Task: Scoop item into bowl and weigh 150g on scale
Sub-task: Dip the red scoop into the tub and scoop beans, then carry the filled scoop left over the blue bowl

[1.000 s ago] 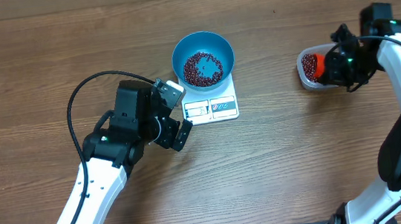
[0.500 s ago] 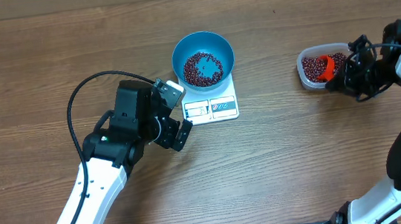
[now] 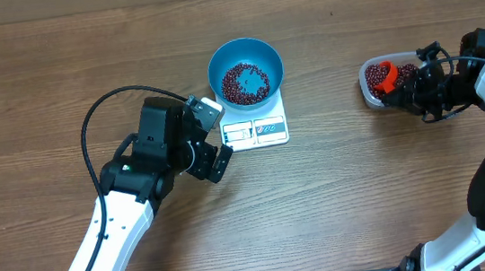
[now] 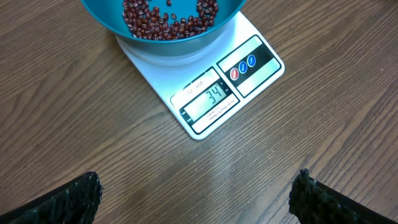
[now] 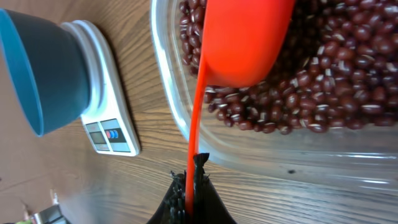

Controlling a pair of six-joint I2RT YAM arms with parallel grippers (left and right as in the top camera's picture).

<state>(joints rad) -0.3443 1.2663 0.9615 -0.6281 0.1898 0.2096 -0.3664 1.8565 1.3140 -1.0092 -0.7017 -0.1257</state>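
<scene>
From overhead, finds the blue bowl of beans seated on the scale, the left gripper spread wide just beside it, and the right gripper clenched on an orange scoop in the clear tub. Through the left wrist, looks onto the scale's display and the bowl's edge. Through the right wrist, sees the scoop's handle pinched tight, its cup among the tub's beans.

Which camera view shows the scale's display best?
Left wrist: the scale is close and its display reads clearly. Overhead shows the display too small to read; right wrist shows it distant and illegible.
</scene>
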